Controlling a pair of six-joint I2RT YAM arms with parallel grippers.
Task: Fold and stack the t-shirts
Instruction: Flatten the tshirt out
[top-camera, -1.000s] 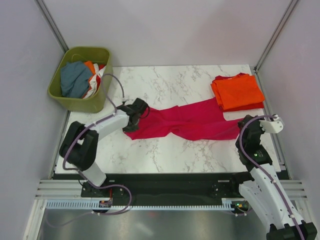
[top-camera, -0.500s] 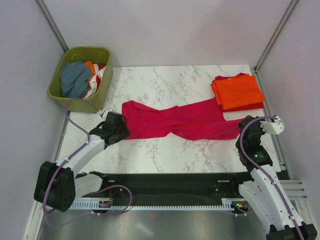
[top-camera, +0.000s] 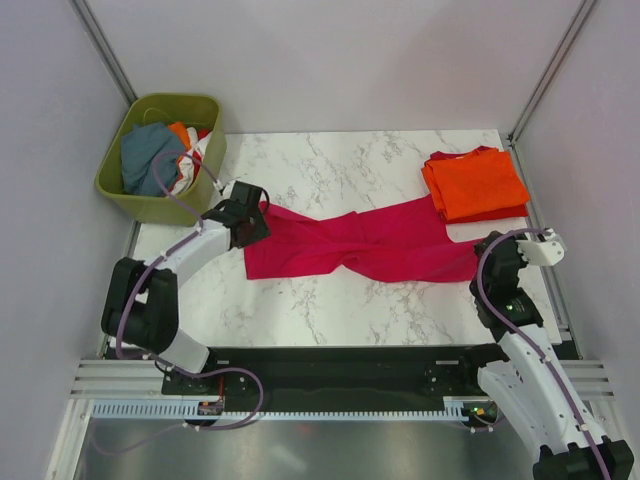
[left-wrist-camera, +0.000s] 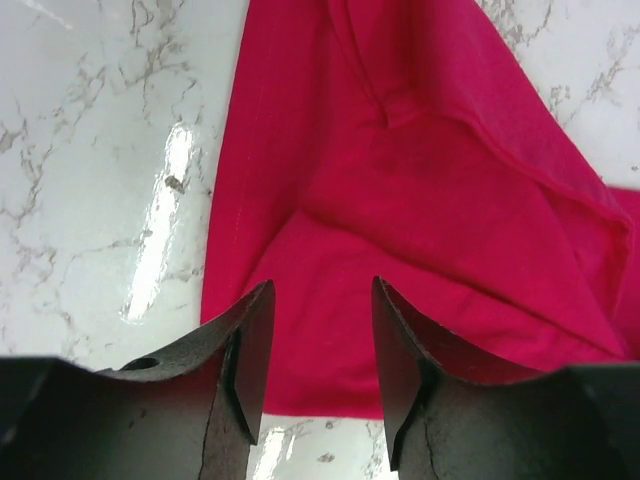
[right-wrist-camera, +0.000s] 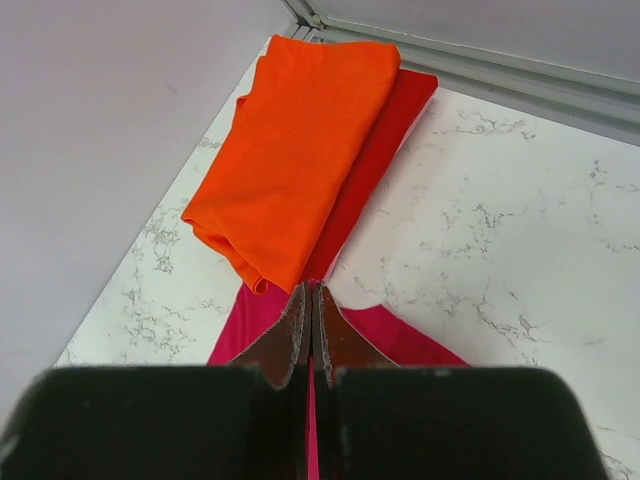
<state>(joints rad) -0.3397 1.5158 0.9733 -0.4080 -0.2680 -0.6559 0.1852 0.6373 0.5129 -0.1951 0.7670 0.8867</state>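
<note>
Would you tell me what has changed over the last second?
The left gripper let go of the magenta shirt at its left end, swung back toward the near left, then returned; its jaws now stand open over that end, which lies flatter. The right gripper stayed shut on the shirt's right end; the orange stack and basket did not move.

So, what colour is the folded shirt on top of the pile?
The top shirt is bright orange; the right wrist view shows it best.

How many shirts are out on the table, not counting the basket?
3: a magenta shirt spread across the middle, and an orange shirt folded on a red shirt at the far right corner. That stack may hide more.
</note>
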